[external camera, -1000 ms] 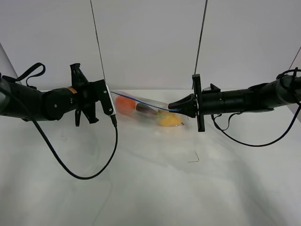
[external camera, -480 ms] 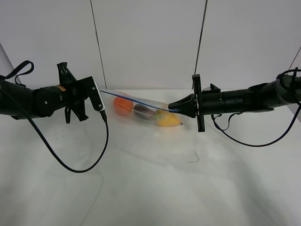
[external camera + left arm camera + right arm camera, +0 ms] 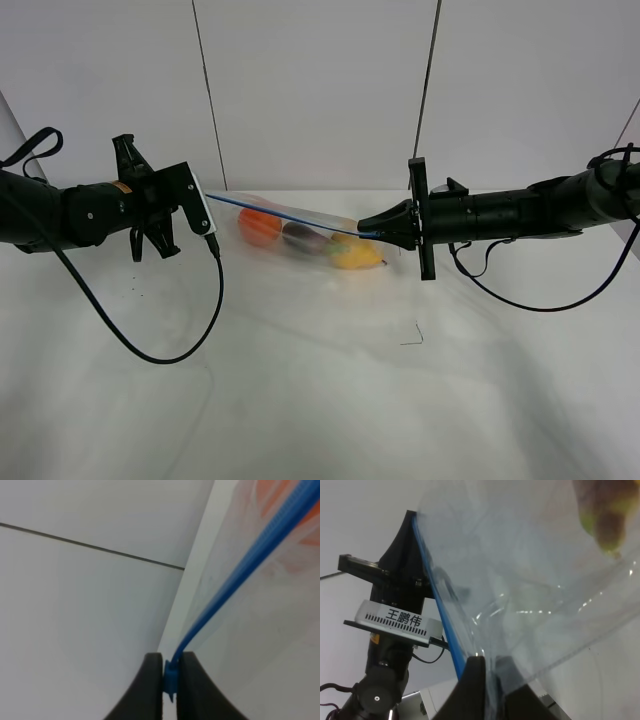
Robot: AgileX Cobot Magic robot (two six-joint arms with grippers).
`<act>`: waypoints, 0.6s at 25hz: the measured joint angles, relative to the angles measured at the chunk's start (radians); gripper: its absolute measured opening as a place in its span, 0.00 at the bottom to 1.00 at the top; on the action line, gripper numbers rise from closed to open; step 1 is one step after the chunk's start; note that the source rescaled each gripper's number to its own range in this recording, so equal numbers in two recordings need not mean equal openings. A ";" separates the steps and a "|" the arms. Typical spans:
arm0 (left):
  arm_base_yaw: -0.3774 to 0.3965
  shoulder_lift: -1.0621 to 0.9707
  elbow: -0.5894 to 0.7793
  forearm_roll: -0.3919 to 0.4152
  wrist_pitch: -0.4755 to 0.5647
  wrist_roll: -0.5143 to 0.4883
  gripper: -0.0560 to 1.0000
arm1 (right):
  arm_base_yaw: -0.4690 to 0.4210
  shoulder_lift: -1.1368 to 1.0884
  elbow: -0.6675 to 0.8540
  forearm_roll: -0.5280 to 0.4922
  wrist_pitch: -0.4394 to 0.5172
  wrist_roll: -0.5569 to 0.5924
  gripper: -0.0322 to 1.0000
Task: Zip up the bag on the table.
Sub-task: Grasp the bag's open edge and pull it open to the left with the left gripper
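Observation:
The clear bag hangs stretched between my two grippers above the white table, with orange, purple and yellow produce inside. Its blue zipper strip runs taut along the top edge. My left gripper is shut on the strip's left end; the left wrist view shows the strip pinched between the black fingers. My right gripper is shut on the bag's right end. In the right wrist view the strip leads from my fingers to the left arm.
A small thin dark mark lies on the table in front of the bag. A black cable loops down from the left arm onto the tabletop. Grey wall panels stand behind.
My left gripper has slid leftward along the zipper strip, away from the right gripper, drawing the bag's top edge longer and tauter. The right arm has not moved.

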 joint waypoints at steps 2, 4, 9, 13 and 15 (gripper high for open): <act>0.001 0.000 0.000 0.000 0.000 0.000 0.05 | 0.000 0.000 0.000 0.000 0.000 0.000 0.03; 0.001 0.000 0.000 0.000 0.002 0.000 0.05 | 0.000 0.000 0.000 0.000 0.000 0.000 0.03; 0.009 0.000 0.000 -0.016 -0.010 -0.075 0.23 | 0.000 0.000 0.000 -0.015 0.000 0.000 0.03; 0.025 0.000 0.000 -0.031 -0.028 -0.218 0.71 | -0.003 0.000 0.000 -0.023 0.000 0.000 0.03; 0.032 0.000 0.000 -0.034 -0.028 -0.278 0.87 | -0.003 0.000 0.000 -0.023 0.000 0.000 0.03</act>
